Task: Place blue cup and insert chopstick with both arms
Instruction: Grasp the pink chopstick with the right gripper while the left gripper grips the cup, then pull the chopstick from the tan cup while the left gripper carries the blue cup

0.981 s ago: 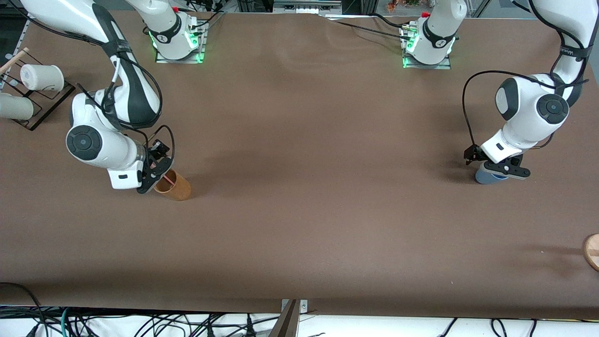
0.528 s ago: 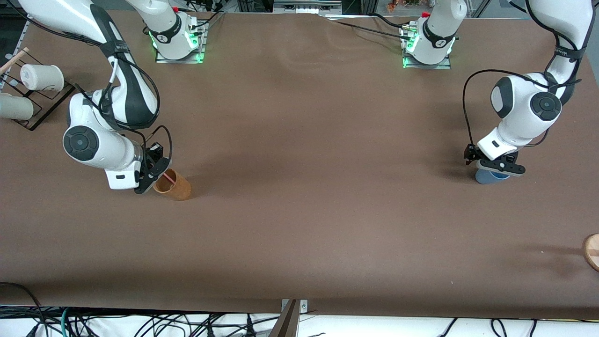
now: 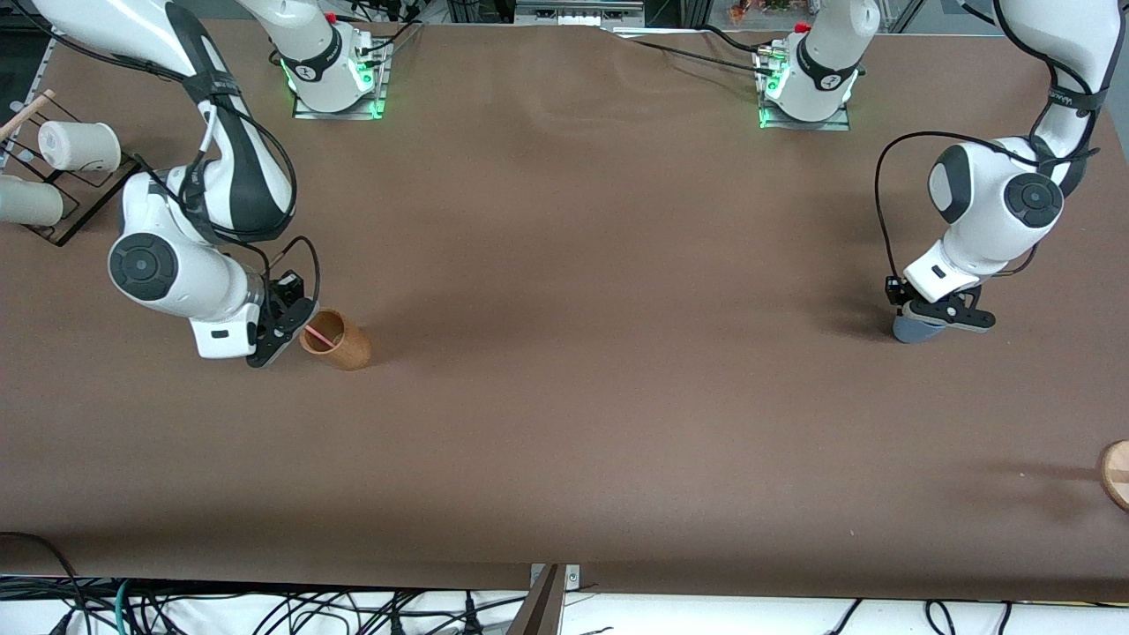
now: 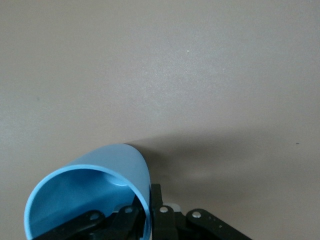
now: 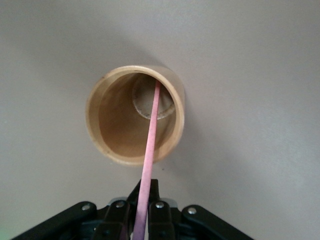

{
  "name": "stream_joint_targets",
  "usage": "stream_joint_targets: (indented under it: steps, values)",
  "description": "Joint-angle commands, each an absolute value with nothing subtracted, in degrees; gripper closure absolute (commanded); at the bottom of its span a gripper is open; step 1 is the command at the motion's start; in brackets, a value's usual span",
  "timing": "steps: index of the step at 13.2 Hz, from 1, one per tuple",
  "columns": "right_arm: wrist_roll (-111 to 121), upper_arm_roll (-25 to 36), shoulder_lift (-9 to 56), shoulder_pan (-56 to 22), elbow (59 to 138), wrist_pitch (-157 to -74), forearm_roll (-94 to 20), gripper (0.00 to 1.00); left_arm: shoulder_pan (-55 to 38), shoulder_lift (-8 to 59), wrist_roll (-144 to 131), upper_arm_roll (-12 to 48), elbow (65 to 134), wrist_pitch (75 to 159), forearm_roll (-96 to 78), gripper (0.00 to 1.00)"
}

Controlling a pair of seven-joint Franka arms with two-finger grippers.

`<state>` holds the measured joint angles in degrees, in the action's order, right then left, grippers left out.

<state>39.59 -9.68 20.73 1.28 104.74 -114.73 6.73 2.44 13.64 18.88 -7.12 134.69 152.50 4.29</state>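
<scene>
At the right arm's end of the table I have the right gripper (image 3: 284, 331) clenched on the pink chopstick (image 3: 319, 336), its fingers (image 5: 120, 220) pinched on the upper end while the lower end runs down inside the brown cup (image 3: 338, 339). My right wrist camera shows the chopstick (image 5: 150, 165) crossing the cup's rim (image 5: 135, 115) and reaching the cup's floor. That cup stands on the brown table (image 3: 573, 353), upright. Toward the left arm's end, at much the same depth, my left gripper (image 3: 944, 313) is grasping the blue cup (image 3: 915, 330), which sits low at the table surface; whether it touches the table I cannot tell. The left wrist camera shows one finger (image 4: 95, 222) inside the cup (image 4: 90, 192) and the other outside, closed on the wall at the rim, with the light blue interior facing the lens. Farther from the front camera, at the right arm's end, a black wire rack (image 3: 75, 190) carries white cups (image 3: 78, 145).
</scene>
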Motion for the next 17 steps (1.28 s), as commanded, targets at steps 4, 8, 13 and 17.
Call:
stream_joint_targets:
  steps: [4, 8, 13, 17]
  values:
    - [40.0, -10.5, 17.7, 1.9, 92.3, -94.1, 8.6, 1.0, -4.7, 15.2, 9.3, -4.6, 115.7, 128.2, -4.4, 1.0]
    - [40.2, -10.4, 15.4, 2.0, 86.0, -85.9, 9.5, 1.0, -17.0, 20.6, -20.7, 1.1, 104.3, 123.8, -4.5, 1.0]
    - [35.5, -10.1, 12.4, 1.9, 85.6, -87.1, 9.1, 1.0, -32.4, 34.1, -48.6, 1.1, 87.4, 123.6, -4.2, 1.0]
    - [33.2, -10.3, 11.9, 1.9, 87.7, -90.1, 8.8, 1.0, -37.9, 42.4, -60.7, 0.9, 78.2, 123.5, -4.0, 1.0]
